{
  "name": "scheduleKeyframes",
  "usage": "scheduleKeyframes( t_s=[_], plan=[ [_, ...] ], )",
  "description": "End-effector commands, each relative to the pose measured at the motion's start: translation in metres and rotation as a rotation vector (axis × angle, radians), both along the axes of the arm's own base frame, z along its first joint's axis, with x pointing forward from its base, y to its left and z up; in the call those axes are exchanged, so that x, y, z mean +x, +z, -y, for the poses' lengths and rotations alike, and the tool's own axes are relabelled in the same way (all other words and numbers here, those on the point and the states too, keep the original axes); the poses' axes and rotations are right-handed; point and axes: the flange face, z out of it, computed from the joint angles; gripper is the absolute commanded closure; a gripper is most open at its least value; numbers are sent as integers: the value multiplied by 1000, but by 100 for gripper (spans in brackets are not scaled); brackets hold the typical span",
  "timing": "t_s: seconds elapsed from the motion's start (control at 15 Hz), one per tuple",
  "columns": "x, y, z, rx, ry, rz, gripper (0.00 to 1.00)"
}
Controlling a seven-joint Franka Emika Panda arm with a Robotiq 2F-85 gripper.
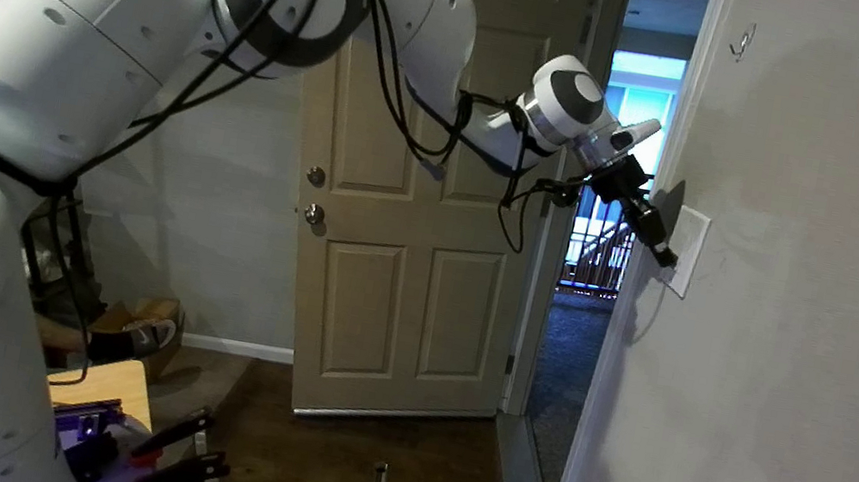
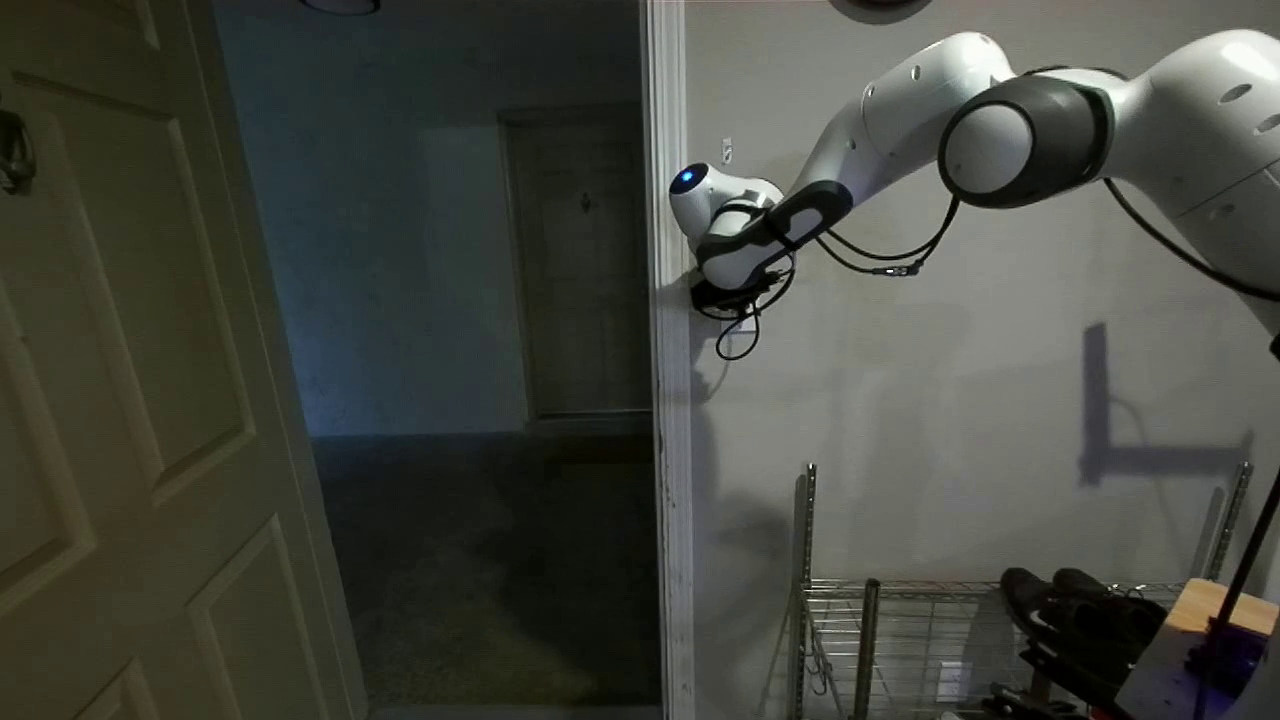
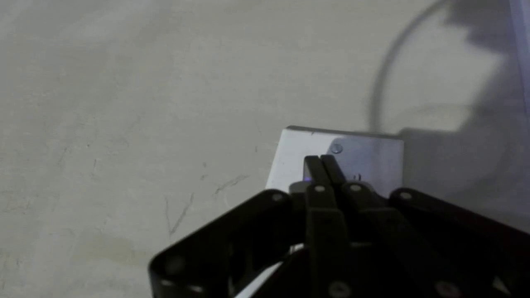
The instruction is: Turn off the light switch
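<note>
Two fingers of my gripper point(image 3: 320, 159) stand together, their tips at the light switch point(image 1: 691, 232), the white plate on the wall point(image 1: 840, 345) just beside the door frame point(image 2: 672, 450); whether they touch it I can't tell. Higher up beside that frame a small hook point(image 1: 741, 45) shows in both exterior views. The door point(image 1: 412, 291) stands swung wide on the frame's opposite side, and in an exterior view my arm point(image 1: 434, 6) crosses in front of it, with black cables point(image 2: 737, 358) drooping near the frame. Low down on the switch's side of the frame I've got a wire rack point(image 2: 900, 590), with what look like dark shoes point(image 2: 1080, 610) toward its end farther from the frame. Through the frame, I see a railing point(image 1: 606, 253) and a bright window point(image 1: 650, 112) in an exterior view, but a dark floor point(image 2: 480, 560) and a closed door point(image 2: 580, 270) in an exterior view. My wrist view gives me a screw point(image 3: 336, 148) near one edge of the plate, though the gripper blocks much of the rest. In an exterior view the plate shows nearly whole; in an exterior view the arm's end and cables cover all but a pale sliver beside the frame.
</note>
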Motion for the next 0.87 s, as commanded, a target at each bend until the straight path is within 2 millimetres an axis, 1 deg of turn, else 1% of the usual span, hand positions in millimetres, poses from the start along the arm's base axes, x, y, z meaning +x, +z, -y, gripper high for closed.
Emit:
scheduleKeyframes(
  t_s=[0.0, 0.13, 0.33, 0.4, 0.6, 0.8],
  plan=[
    [8, 2, 0, -8, -7, 33, 95],
    [9, 6, 1, -33, -19, 44, 95],
    [13, 6, 8, -40, -32, 37, 95],
    [15, 5, 8, -38, -36, 31, 95],
    [15, 4, -1, -1, -33, 25, 97],
    [13, 3, 1, 23, -64, 30, 98]
  ],
)
